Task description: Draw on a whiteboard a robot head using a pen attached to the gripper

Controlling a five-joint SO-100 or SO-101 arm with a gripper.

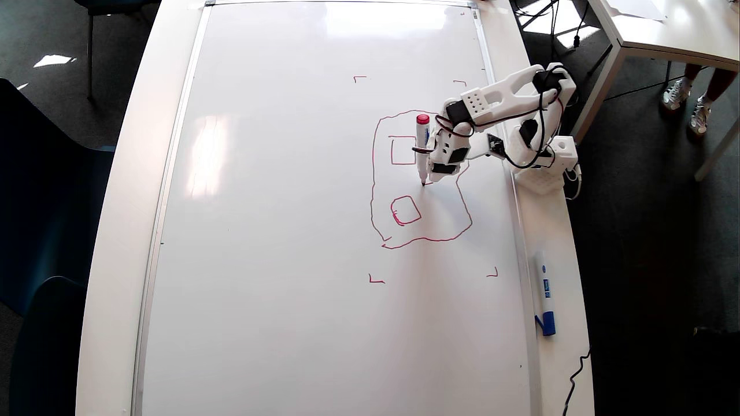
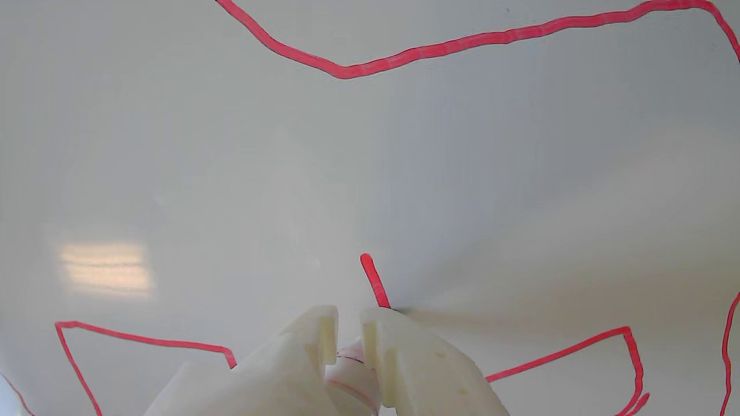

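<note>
2 fingers of gripper (image 2: 348,332) clamp pen (image 1: 421,151), tip on whiteboard (image 1: 277,231).

Setting: office or classroom-type workroom, used as a robotics test space. Evidence, overhead view: dark grey carpet floor (image 1: 636,260); long white table (image 1: 115,231) carrying a framed whiteboard (image 1: 289,260) over most of its top; 2nd white table (image 1: 665,34) at upper right corner; dark blue chair (image 1: 34,231) off the left edge; cables (image 1: 549,23) on floor; a person's sneakers (image 1: 688,101) beneath the 2nd table. Small white 3D-printed arm (image 1: 520,110) stands at the table's right edge.
</note>
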